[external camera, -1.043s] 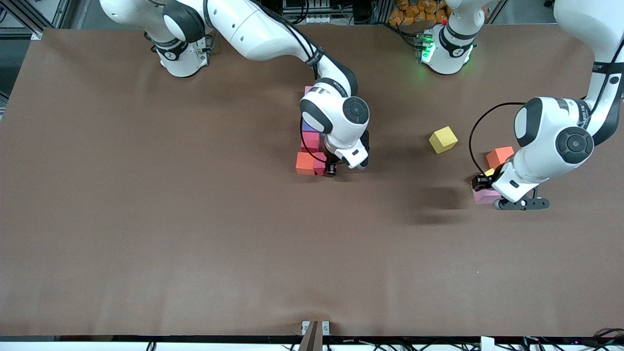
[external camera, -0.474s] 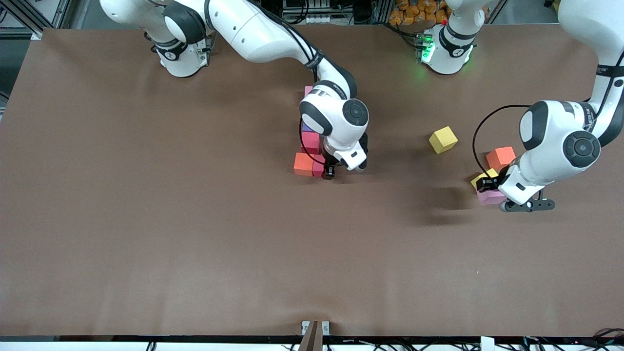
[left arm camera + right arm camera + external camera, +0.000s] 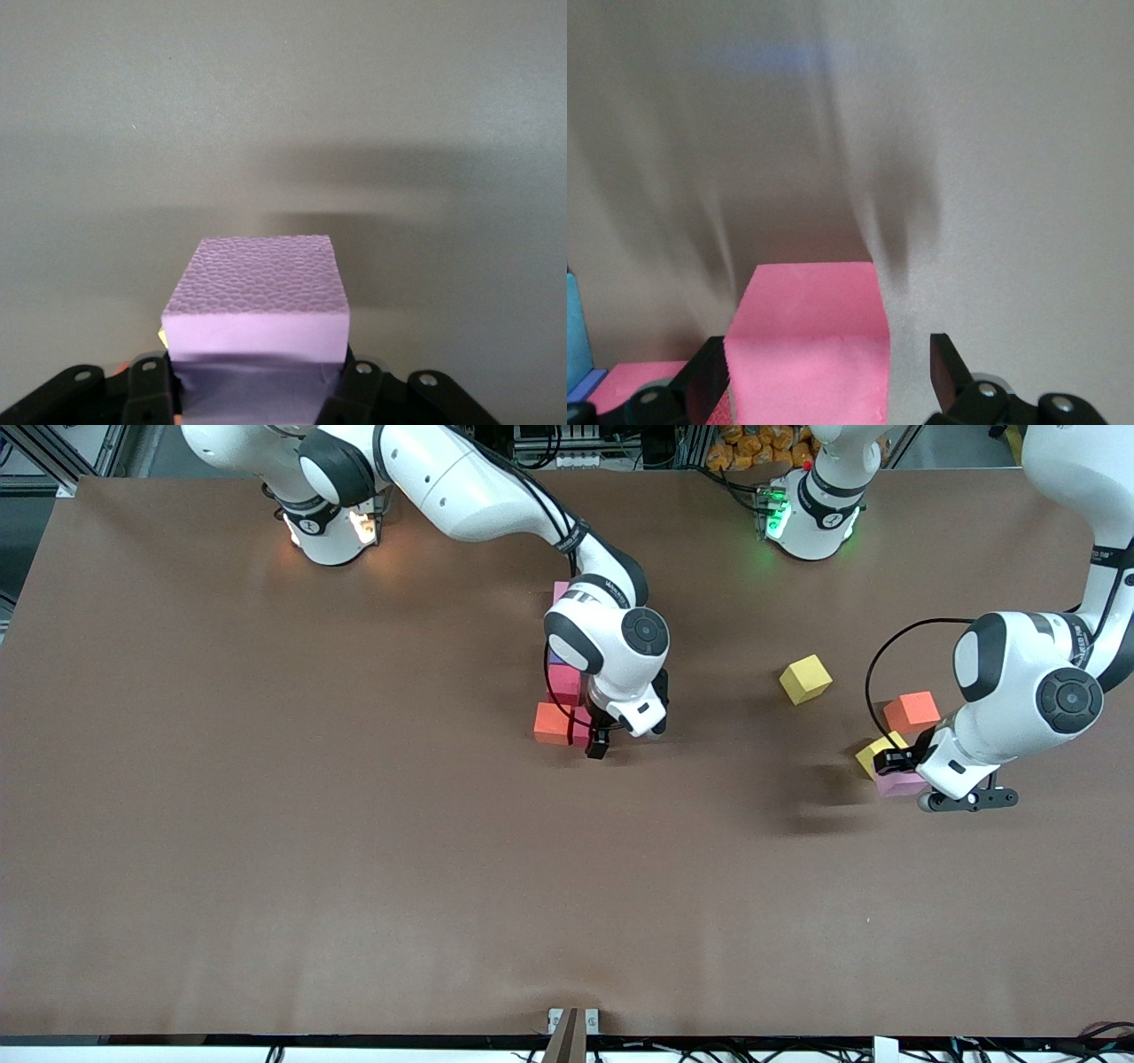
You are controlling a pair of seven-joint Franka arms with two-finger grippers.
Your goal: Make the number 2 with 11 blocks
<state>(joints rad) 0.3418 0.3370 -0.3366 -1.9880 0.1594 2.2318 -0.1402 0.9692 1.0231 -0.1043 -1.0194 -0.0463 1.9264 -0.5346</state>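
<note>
- Brown table (image 3: 354, 824), front view: right gripper (image 3: 595, 746) at the near end of the number 2 (image 3: 563, 700); left gripper (image 3: 897, 762) is well toward the left arm's end.
- Left wrist view: left gripper clamps purple block (image 3: 257, 310).
- Right wrist view: right gripper's jaws are spread, pink block (image 3: 808, 341) between them on the table, let go.

Glossy white arm shells, black joint rings, black looping cables, seemingly black claws.

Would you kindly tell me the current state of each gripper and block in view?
left gripper: shut on held block.
right gripper: open, astride pink block in the figure's nearest row.
number 2: unfinished, partly hidden.
yellow blocks: both lying loose.
loose orange block: lying free, ungripped.
</note>
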